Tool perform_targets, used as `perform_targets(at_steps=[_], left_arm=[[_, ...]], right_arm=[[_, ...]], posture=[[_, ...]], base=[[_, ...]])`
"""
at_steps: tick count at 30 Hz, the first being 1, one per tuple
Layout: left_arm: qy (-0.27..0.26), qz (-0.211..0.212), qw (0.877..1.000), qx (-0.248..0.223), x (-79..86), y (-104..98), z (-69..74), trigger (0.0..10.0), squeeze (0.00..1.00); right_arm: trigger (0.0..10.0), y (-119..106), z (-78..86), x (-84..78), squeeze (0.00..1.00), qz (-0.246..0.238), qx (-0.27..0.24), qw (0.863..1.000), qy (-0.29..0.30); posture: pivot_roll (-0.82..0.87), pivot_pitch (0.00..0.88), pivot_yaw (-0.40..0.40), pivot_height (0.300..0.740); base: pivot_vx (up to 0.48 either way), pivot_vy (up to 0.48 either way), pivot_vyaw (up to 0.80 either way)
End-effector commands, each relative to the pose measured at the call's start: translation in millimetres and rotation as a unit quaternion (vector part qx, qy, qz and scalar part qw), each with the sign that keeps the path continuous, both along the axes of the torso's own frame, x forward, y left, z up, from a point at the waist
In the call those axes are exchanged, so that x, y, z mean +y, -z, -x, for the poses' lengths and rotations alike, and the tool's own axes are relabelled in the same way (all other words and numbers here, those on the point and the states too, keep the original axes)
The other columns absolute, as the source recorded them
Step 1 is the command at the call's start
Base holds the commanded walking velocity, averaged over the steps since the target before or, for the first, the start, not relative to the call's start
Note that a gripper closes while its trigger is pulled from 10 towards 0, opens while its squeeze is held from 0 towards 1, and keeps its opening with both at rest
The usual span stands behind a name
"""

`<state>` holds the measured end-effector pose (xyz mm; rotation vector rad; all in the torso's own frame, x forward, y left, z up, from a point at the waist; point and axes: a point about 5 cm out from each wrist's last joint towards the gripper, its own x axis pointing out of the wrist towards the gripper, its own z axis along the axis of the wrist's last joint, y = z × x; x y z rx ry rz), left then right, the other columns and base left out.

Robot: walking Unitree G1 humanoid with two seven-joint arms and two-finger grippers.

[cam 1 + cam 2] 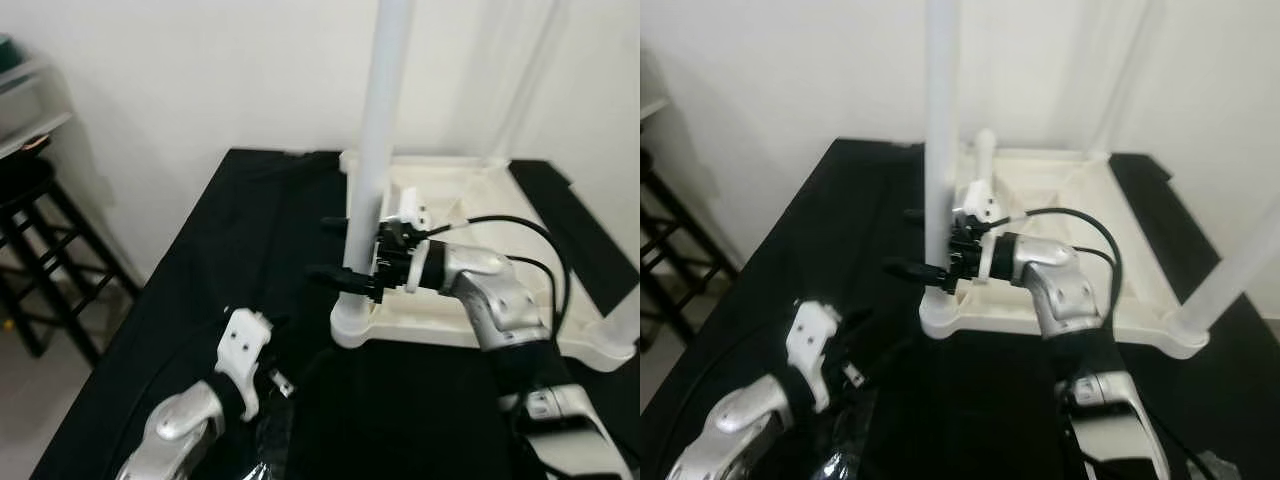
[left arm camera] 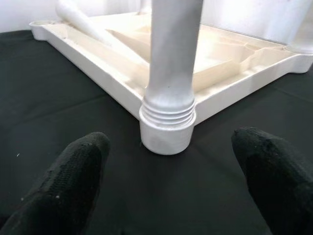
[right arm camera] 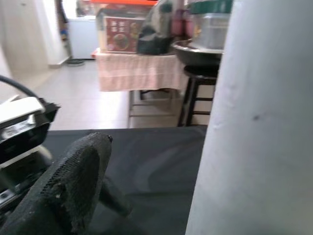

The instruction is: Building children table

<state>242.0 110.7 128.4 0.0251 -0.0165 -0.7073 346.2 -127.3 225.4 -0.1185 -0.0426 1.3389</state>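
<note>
Right gripper [image 1: 343, 249] at frame centre, fingers spread around the upright white table leg [image 1: 378, 130], one finger either side; contact can't be confirmed. Left gripper [image 2: 168, 183] wide open, empty, low on the black cloth [image 1: 200, 290], facing the leg's threaded socket. Upturned cream tabletop [image 1: 470, 200] sits centre-right. Three legs stand upright; a fourth lies loose in the tabletop [image 2: 83, 22]. Right wrist view adds a black stool [image 3: 195, 93].

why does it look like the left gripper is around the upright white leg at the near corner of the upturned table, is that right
Not the left. The right gripper has its fingers around the upright white leg of the upturned table, as the left eye view shows. The left gripper is open, short of that corner.
</note>
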Motion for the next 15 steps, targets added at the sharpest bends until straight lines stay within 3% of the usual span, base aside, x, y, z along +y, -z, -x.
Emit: perform_targets(at_steps=[1,2,3,11,15], left_arm=[[0.001,-0.007,1.000,0.009,0.6,3,0.0,10.0,0.00],[0.000,-0.007,1.000,0.009,1.1,3,0.2,10.0,0.00],[-0.002,-0.007,1.000,0.009,1.6,3,0.3,10.0,0.00],[-0.010,-0.008,1.000,0.008,3.5,3,0.2,10.0,0.00],[-0.005,-0.012,1.000,0.009,3.5,3,-1.3,10.0,0.00]], right_arm=[[9.3,7,2.1,6.0,0.00,0.003,0.017,0.999,-0.032],[0.9,9,-2.5,5.2,0.00,0.005,0.031,0.999,-0.033],[0.0,12,-4.9,4.3,0.00,0.004,0.041,0.999,-0.034],[0.0,23,-3.1,-5.1,0.00,-0.017,0.046,0.999,-0.024],[0.0,20,-2.0,-21.2,0.00,-0.036,0.012,0.998,0.058]], posture=[[-0.04,0.041,-0.019,0.740],[-0.04,0.042,-0.020,0.740],[-0.04,0.042,-0.020,0.740],[-0.03,0.059,-0.016,0.740],[-0.04,0.064,-0.017,0.740]], base=[[0.000,0.000,0.00],[0.000,0.000,0.00],[0.000,0.000,0.00],[0.000,0.000,0.00],[0.000,0.000,0.00]])
